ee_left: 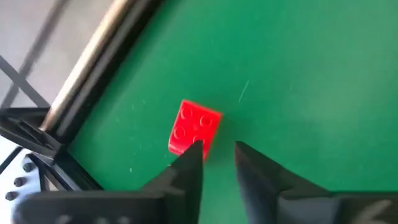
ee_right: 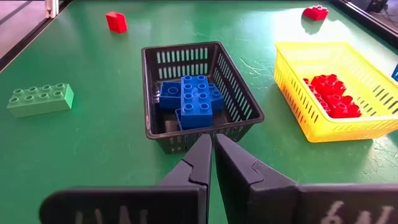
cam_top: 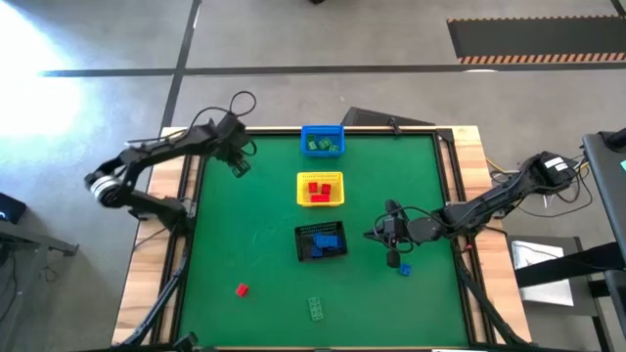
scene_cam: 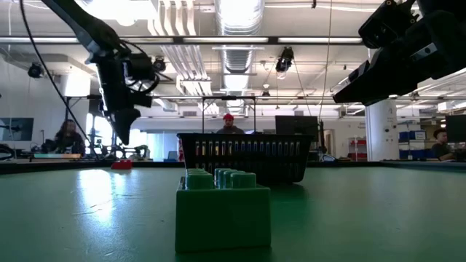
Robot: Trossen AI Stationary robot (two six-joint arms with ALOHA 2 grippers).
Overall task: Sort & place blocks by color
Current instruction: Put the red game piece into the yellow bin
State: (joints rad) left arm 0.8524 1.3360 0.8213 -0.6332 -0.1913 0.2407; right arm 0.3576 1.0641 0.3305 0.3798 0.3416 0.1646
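Blocks sit sorted in three baskets down the table's middle: green in the blue basket (cam_top: 322, 141), red in the yellow basket (cam_top: 320, 189), blue in the black basket (cam_top: 322, 242). The left gripper (cam_top: 238, 163), left of the blue basket, hangs slightly parted and empty over a red block (ee_left: 194, 127) hidden in the high view. The right gripper (ee_right: 212, 151), closed and empty, faces the black basket. Strays: a blue block (cam_top: 405, 268), a red one (cam_top: 242, 289), a green one (cam_top: 318, 309).

Green table (cam_top: 264, 235) bears three baskets (cam_top: 321, 189) and loose blocks (cam_top: 318, 309).
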